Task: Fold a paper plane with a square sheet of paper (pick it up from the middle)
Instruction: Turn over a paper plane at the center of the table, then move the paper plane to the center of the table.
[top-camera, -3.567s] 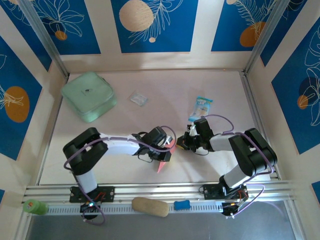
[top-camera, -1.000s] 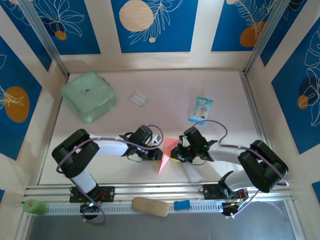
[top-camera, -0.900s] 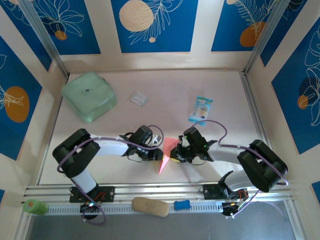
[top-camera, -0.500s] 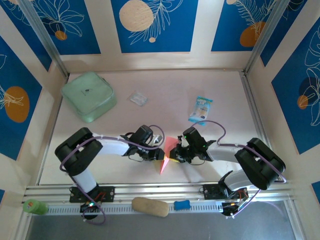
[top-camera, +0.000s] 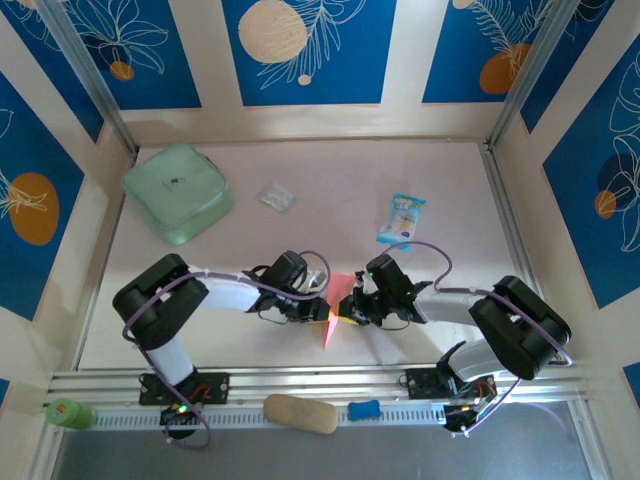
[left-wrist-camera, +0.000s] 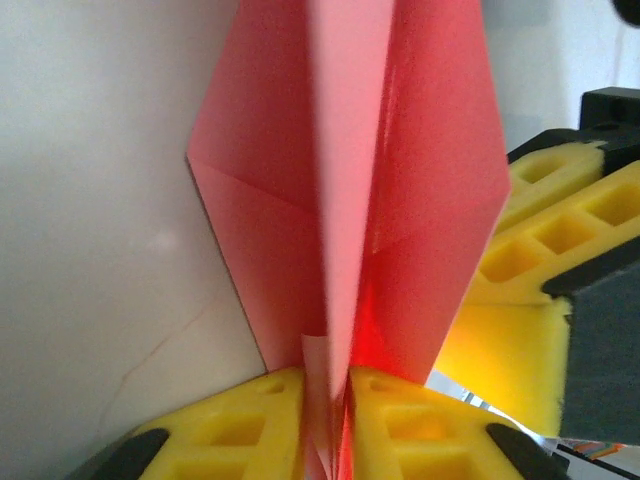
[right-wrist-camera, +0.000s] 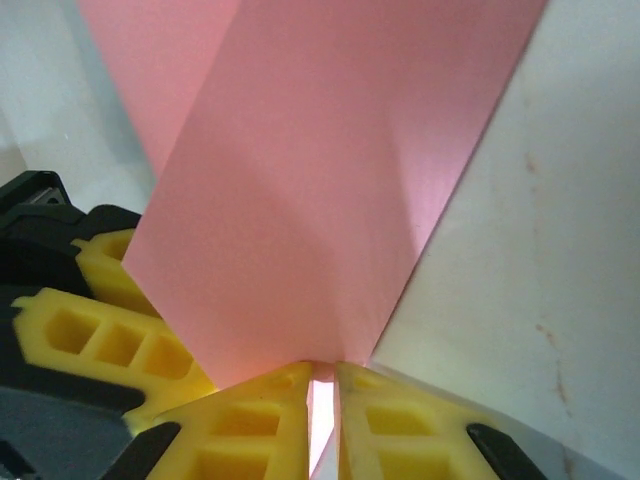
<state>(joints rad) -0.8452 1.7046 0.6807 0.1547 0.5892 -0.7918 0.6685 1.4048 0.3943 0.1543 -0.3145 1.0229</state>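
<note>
Task looks well past the start but not finished. The salmon-pink paper sheet (top-camera: 333, 312) is not a flat square; from the top cam it reads as a narrow pointed wedge, tip toward the near edge of the table (top-camera: 250, 240), sitting centre-front btwn the two arms. Left wrist cam shows several layers: a diagonal crease on the left flap, a paler raised ridge down the middle, a flap on each side; so the nose folds & a centre crease seem to be in, judging by shape. Wings: can't tell if they're folded down yet. Can't tell either whether the paper touches the table or is held just off it.

Left gripper (left-wrist-camera: 340, 400): clamped on the sheet; paper runs down into the seam btwn its yellow foam pads, no gap to see. Right gripper (right-wrist-camera: 322, 385): pads nearly together w/ a thin slit, the sheet's lower corner going into it; reads as pinching the paper too. Each wrist cam has the other arm's yellow fingers just beside the paper, so both tools grip the same piece from opposite sides, close together.

Left to do, my guess: sharpen the fold in hand; make the wings if they aren't made; then let go & leave a finished dart on the table.

Mint-green pouch (top-camera: 178, 192), small clear wrapper (top-camera: 277, 196) & blue-and-white snack packet (top-camera: 403, 217) lie well apart toward the far side; not involved.
</note>
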